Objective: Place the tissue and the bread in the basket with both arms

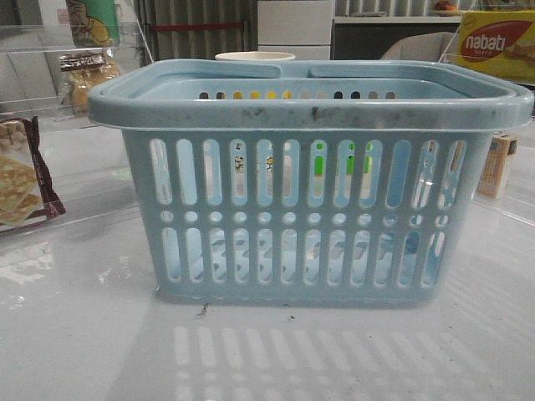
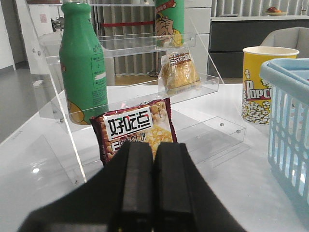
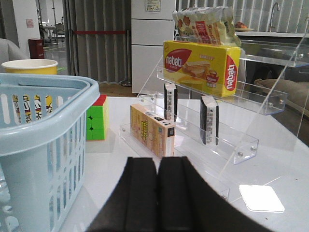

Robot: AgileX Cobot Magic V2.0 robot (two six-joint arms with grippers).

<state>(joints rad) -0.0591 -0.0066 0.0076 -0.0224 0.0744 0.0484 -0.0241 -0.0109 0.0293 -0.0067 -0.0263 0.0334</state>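
The light blue basket [image 1: 309, 192] fills the middle of the front view, and neither arm shows there. The bread [image 2: 178, 71], a clear bag of golden pieces, sits on a clear shelf step beyond my left gripper [image 2: 153, 147], which is shut on nothing. It also appears at the far left as the bread [image 1: 84, 79]. Two slim black tissue packets [image 3: 209, 119] [image 3: 170, 100] stand upright on the lower clear shelf, ahead of my right gripper [image 3: 158, 163], also shut and empty. The basket [image 3: 43, 140] lies beside that gripper.
A maroon-edged cracker packet [image 2: 137, 128] leans just beyond the left fingers, beside a green bottle [image 2: 84, 67]. A popcorn cup [image 2: 263, 82] stands behind the basket. A tan carton [image 3: 152, 129], a colour cube [image 3: 96, 123] and a yellow nabati box [image 3: 200, 65] sit near the right shelf.
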